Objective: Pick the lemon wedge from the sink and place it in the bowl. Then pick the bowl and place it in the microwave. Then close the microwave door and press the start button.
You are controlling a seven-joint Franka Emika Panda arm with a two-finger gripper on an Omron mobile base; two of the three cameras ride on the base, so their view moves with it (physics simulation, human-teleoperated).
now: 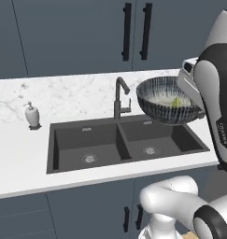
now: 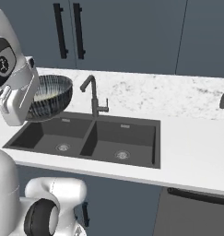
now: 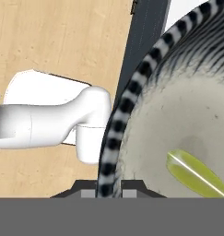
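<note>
Gripper (image 3: 109,192): its two dark finger tips sit on either side of the bowl's rim and pinch it tight.
Bowl (image 1: 167,99): held up in the air, above the right basin of the sink. It touches nothing below it. Its outside is dark with pale streaks and its inside is pale and speckled. In the right base view the bowl (image 2: 50,96) sits just beside the white hand, partly hidden by it.
Lemon wedge (image 3: 196,174): lies inside the bowl, on the pale bottom. From the left base view it shows as a small yellow-green bit (image 1: 176,101) near the bowl's right side.
Sink (image 1: 125,142): dark grey, with two basins and a round drain in each. Both basins look bare.
Faucet (image 1: 119,95): dark and curved, stands upright at the back of the sink, between the two basins, just left of the bowl.
Soap dispenser (image 1: 31,115): small and white, on the counter, just to the left of the sink.
Counter (image 1: 21,154): white, with a marble-look back wall.
Cabinets (image 1: 77,32): dark blue doors with black handles, up behind the counter.
</note>
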